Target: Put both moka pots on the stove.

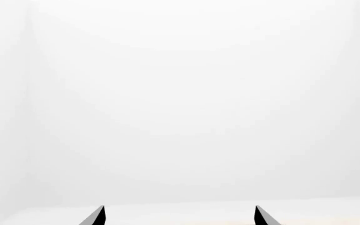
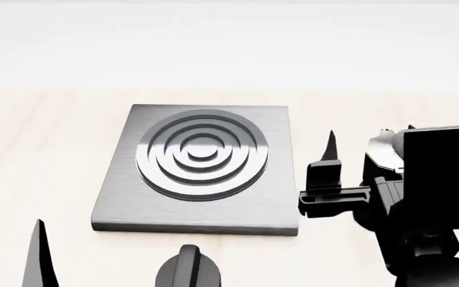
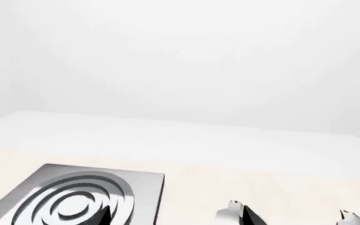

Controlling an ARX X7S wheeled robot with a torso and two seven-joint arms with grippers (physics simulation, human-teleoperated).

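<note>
- Right gripper (image 2: 331, 173) hovers just past the stove's (image 2: 201, 164) right edge; one finger (image 2: 330, 149) points up, and whether the jaws are apart cannot be told.
- Left gripper (image 1: 178, 216) shows two fingertips set well apart, nothing between them.
- Stove lies flat mid-desk, burner bare.
- Pot (image 2: 385, 149) is only partly seen behind the right arm, toward the desk's right edge.
- Black knob (image 2: 188, 269) sits near the front edge.

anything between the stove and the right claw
Nothing lies there. In the head view, only a bare strip of light wooden table separates the stove from the right claw, whose fingers stand just off the stove's right edge.
</note>
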